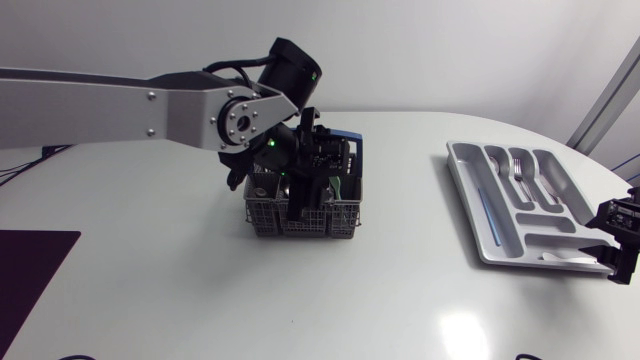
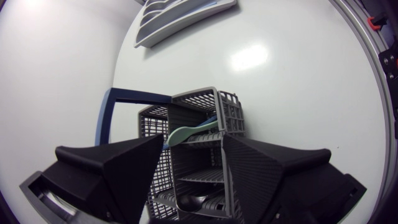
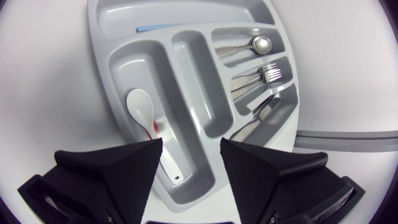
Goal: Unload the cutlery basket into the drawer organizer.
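Head view puts the cutlery basket (image 1: 335, 218) slightly toward 9 o'clock of the table's (image 1: 380, 290) middle, with the drawer organizer (image 1: 515, 205) well apart at its 3 o'clock. My left gripper (image 1: 298, 205) hangs over the basket, fingers pointing down into it. From the left wrist view its jaws stand wide, with the basket's mesh wall between them. A pale green utensil handle (image 2: 189, 132) pokes out of a compartment just ahead of the fingers, possibly brushing them, though I cannot tell from here. A metal spoon (image 2: 189, 200) lies deeper in the basket, and the basket's blue handle (image 2: 124, 106) stands beside the gripper.

My right gripper (image 1: 618, 240) sits at the organizer's 4 o'clock corner. Its wrist view shows the jaws wide, holding nothing, above the tray. In the organizer lie a white spoon (image 3: 142, 109), a steel spoon (image 3: 258, 43), a fork (image 3: 267, 74), a knife (image 3: 261, 109) and a thin blue piece (image 3: 155, 28), each in its own slot.
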Robot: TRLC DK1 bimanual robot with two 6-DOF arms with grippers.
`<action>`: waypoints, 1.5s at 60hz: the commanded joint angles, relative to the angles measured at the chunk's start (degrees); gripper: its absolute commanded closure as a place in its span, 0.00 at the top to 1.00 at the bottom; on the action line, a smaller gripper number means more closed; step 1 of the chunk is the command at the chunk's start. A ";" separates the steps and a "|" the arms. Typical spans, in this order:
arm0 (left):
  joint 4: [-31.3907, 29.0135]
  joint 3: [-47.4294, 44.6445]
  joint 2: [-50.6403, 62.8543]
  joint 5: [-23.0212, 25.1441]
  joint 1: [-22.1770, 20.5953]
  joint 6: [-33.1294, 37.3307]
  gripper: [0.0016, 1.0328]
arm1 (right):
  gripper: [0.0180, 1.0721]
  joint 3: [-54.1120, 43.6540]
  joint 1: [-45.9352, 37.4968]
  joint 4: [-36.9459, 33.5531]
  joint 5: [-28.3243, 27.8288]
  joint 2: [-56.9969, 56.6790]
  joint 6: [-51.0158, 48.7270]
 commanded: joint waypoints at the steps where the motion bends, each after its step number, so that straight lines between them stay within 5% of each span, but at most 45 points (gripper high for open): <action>1: -0.29 2.48 2.41 -0.72 -0.33 2.56 0.63 | 0.74 -2.76 0.10 -0.82 -1.48 -3.73 2.07; 18: 0.59 5.82 6.63 -2.74 -0.41 4.05 0.45 | 0.76 -12.60 3.71 -1.17 -4.29 -13.49 4.26; 36: 6.04 5.64 9.00 -7.92 -0.68 5.72 0.41 | 0.76 -18.58 6.26 -2.57 -5.96 -21.40 5.49; 50: 7.79 5.29 10.32 -9.94 -0.85 6.78 0.41 | 0.76 -20.43 6.78 -3.01 -6.40 -23.33 5.58; 90: 6.39 4.06 11.55 -11.00 -1.47 9.77 0.08 | 0.76 -22.18 6.61 -3.01 -6.93 -24.91 5.41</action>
